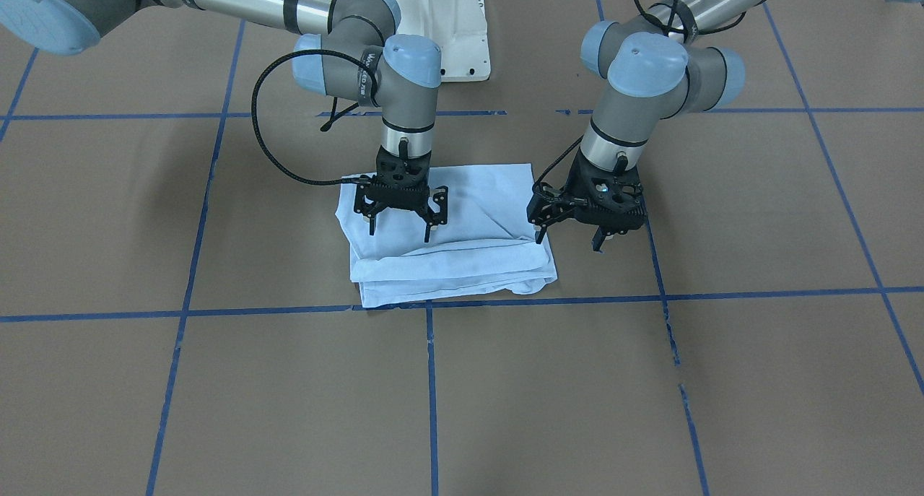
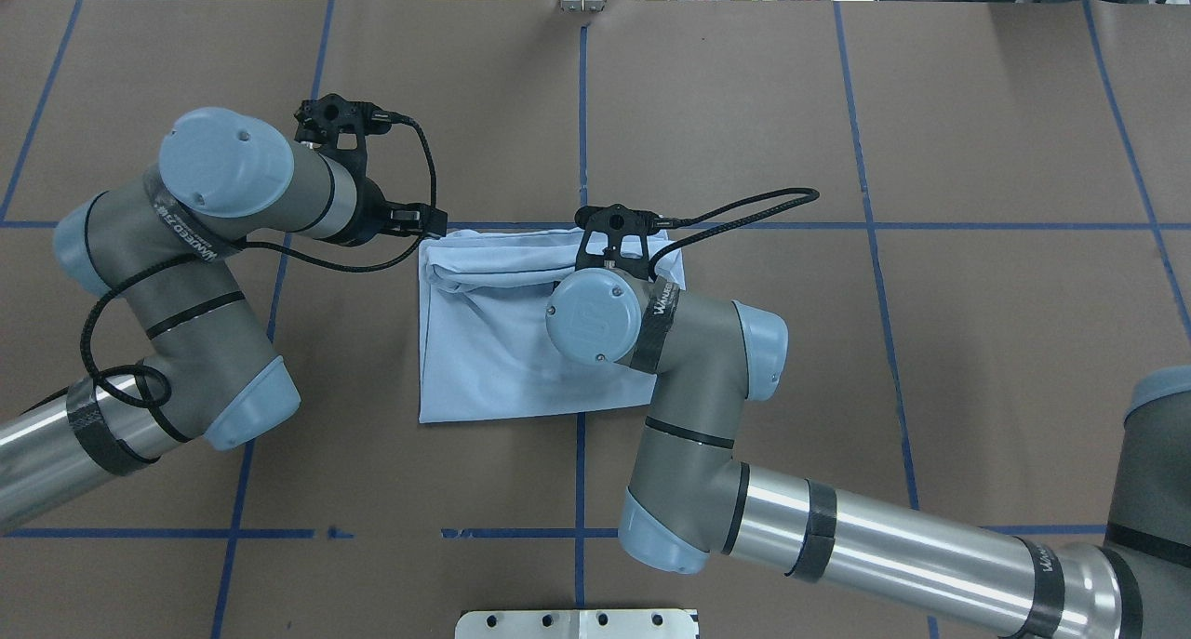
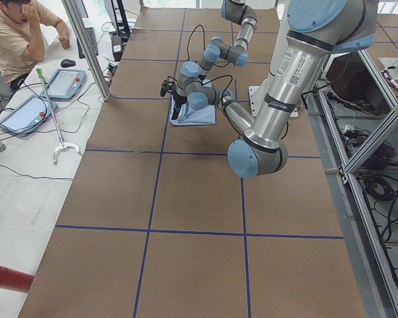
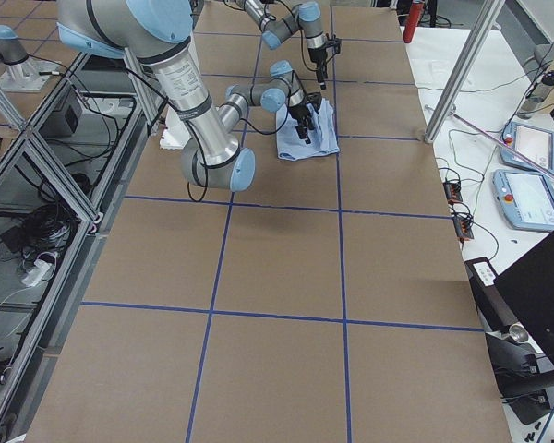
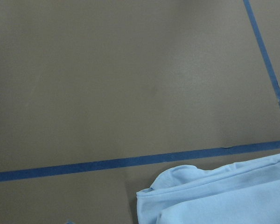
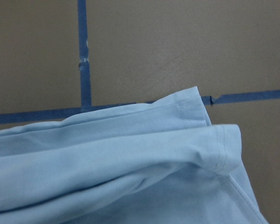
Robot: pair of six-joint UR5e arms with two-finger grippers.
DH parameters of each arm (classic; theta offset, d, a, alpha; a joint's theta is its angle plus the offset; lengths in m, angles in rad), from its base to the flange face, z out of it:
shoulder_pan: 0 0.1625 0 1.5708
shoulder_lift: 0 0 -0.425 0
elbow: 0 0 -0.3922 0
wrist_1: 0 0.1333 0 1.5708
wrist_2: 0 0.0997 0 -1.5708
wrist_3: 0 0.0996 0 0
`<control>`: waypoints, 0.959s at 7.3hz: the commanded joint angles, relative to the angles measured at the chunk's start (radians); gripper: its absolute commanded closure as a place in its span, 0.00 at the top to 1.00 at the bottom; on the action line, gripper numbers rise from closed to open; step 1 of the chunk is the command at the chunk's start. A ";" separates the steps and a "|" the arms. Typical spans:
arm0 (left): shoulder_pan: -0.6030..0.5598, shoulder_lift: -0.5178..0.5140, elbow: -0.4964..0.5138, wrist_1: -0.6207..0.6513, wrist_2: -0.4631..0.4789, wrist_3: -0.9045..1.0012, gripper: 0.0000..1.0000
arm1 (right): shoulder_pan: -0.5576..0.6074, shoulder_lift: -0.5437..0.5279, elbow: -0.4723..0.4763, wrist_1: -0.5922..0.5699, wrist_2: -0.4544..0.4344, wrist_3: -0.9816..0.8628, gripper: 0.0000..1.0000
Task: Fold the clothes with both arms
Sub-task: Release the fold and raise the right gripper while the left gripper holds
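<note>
Blue T-shirt point(image 1: 484, 200) folded | right fingers point(image 1: 429, 225) apart above it | left fingers point(image 1: 598, 237) apart beside it

Six views on my screen: four fixed, two riding the wrists.

My front camera looks steeply down from the operators' side and the overhead looks down from the opposite side; both frame the folded T-shirt point(image 1: 447, 265) fairly near. The two end cameras look along the table point(image 3: 186, 199) from far off. The wrist cameras sit close above the T-shirt and the blue tape lines point(image 5: 107, 164).
</note>
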 commanded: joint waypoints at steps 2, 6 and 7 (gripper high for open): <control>0.000 0.001 0.000 0.000 0.000 0.000 1.00 | 0.068 0.032 -0.109 0.021 0.009 -0.064 1.00; 0.009 0.004 0.017 0.001 0.003 -0.005 1.00 | 0.346 0.158 -0.326 0.127 0.262 -0.150 1.00; 0.014 -0.005 0.029 0.005 0.007 -0.005 1.00 | 0.402 0.163 -0.305 0.129 0.368 -0.151 1.00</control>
